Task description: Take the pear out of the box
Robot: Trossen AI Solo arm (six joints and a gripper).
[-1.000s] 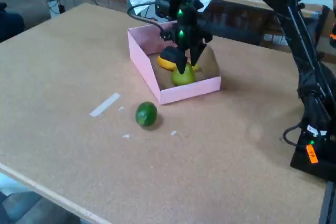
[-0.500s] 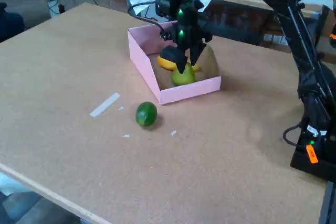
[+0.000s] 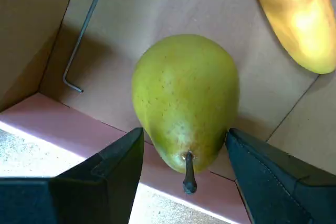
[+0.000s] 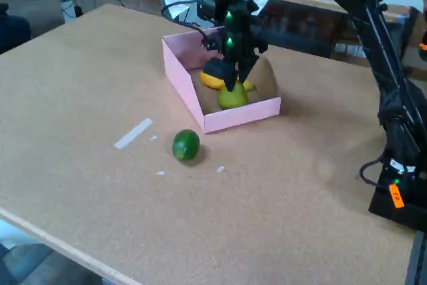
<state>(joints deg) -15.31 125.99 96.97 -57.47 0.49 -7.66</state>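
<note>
The gripper [image 4: 235, 79] has hardly moved since a second ago, and the pear [image 4: 233, 96] shows about as much under it. Nothing else has moved. The pear sits inside the pink box [image 4: 243, 117], near the front wall. In the wrist view the pear [image 3: 185, 98] fills the middle, its stem pointing to 6 o'clock. The two black fingers [image 3: 115, 171] are apart, one at 7 o'clock and one at 5 o'clock of the pear, close by its narrow end, but I cannot tell if they touch it. The banana [image 3: 296, 17] lies at 2 o'clock. A thin metal key [image 3: 84, 30] lies at 10 o'clock. On the table [image 4: 80, 85], a lime [image 4: 186, 145] sits outside the box, at 7 o'clock from it.
</note>
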